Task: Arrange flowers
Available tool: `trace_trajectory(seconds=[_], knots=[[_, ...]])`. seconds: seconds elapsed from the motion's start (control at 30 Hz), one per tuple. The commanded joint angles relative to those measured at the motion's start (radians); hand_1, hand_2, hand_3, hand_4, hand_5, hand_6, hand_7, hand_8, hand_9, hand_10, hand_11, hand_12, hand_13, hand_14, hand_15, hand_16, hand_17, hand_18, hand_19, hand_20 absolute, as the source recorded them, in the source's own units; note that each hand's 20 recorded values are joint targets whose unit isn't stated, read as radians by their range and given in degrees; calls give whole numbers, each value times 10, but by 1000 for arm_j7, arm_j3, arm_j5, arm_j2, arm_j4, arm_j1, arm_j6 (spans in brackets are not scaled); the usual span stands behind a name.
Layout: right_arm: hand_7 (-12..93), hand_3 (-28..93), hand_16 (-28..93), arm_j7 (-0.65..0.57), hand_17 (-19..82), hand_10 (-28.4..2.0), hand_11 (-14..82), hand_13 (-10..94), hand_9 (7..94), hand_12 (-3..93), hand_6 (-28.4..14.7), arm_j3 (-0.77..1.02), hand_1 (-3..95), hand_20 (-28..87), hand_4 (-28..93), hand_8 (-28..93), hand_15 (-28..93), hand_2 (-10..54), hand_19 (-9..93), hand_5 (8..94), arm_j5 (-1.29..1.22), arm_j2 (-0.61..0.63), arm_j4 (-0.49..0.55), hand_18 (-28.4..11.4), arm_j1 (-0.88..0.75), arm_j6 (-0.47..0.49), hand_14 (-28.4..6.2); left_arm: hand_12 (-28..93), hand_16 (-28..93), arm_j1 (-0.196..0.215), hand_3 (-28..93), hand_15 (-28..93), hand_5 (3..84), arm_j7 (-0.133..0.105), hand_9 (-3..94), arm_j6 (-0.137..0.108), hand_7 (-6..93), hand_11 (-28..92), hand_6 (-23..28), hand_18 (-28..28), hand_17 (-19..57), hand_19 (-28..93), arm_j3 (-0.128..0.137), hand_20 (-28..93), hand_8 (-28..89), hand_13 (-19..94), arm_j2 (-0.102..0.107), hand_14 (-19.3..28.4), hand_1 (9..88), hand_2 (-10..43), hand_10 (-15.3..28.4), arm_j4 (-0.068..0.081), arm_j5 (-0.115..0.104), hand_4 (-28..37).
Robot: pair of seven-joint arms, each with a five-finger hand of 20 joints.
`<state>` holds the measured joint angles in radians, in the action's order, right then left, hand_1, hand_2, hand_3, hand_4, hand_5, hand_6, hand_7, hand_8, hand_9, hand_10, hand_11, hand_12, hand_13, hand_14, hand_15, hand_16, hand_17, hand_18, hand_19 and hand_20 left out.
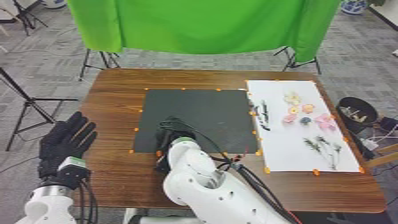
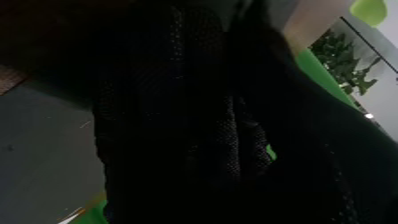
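Cloth, coloured plain green; table, finished in brown, streaked with darker grain; mat, toned flat charcoal; sheet, shown white; flowers, tinted pink, peach, cream and blue-grey; sprigs, shaded green; tabs, coloured orange

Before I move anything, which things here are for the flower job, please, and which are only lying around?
For the job, as it looks:
- flowers
- green sprigs
- white sheet under them
- dark mat, probably the workplace

Just around:
- green cloth
- bin
- tripod
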<state>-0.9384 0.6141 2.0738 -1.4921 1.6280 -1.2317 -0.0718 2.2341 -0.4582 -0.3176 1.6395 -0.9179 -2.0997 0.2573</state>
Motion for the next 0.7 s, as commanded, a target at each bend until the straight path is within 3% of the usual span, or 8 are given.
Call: trace_trajectory(seconds=[0.03,0.23,0.4,0.53,0.57,0.63,0.7], knots=[[760,777,341,-21,345,-123,150,805,871,351,-54,-8,479,122,-250,121,342,-95,692,569,-2,5,-14,-230,-19,12,-113,98,-89,4,735,401,414,-14,308,2,179,260,100,143,-67,374,-3,80,-91,233,2,164,288,173,157,3,-14,-269],[729,814,254,-20,341,-153,256,792,831,233,-70,-5,404,126,-278,121,377,-95,684,571,-15,14,-5,-232,-21,29,-128,98,-90,14,736,404,414,-26,308,-1,180,263,100,143,-67,374,2,80,-91,233,-1,164,287,170,158,0,-18,-269],[712,825,247,-29,335,-157,263,783,820,211,-81,-8,359,128,-282,78,377,-95,681,575,-26,30,6,-235,-14,30,-132,97,-91,21,735,405,414,-32,308,-1,180,264,101,143,-67,374,8,80,-92,233,-6,164,288,168,158,-2,-21,-270],[722,825,234,-4,328,-165,259,769,809,204,-89,-8,349,129,-283,2,383,-95,680,569,-44,93,71,-239,5,6,-138,97,-91,53,735,406,415,-55,308,5,180,264,101,143,-67,374,26,79,-92,233,-27,164,288,168,158,-12,-18,-271],[725,826,232,8,326,-166,259,767,806,203,-91,-2,346,129,-283,-25,384,-95,681,568,-45,117,95,-240,7,-13,-140,97,-91,64,735,406,414,-62,308,11,180,264,101,143,-67,374,33,80,-92,233,-36,164,288,167,157,-16,-18,-271],[741,833,226,55,323,-170,260,757,796,203,-97,21,334,129,-282,-181,390,-95,682,569,-6,179,148,-243,-14,-96,-145,97,-91,81,734,405,413,-51,307,14,179,264,101,143,-67,373,47,79,-92,233,-51,164,286,167,158,-23,-10,-271],[732,826,222,108,349,-176,260,752,784,202,-97,41,330,123,-282,-235,391,-95,672,567,115,257,189,-249,-35,-188,-148,96,-92,85,733,404,413,-47,307,18,178,263,101,143,-67,373,53,79,-92,233,-58,164,285,167,158,-26,-5,-272]])
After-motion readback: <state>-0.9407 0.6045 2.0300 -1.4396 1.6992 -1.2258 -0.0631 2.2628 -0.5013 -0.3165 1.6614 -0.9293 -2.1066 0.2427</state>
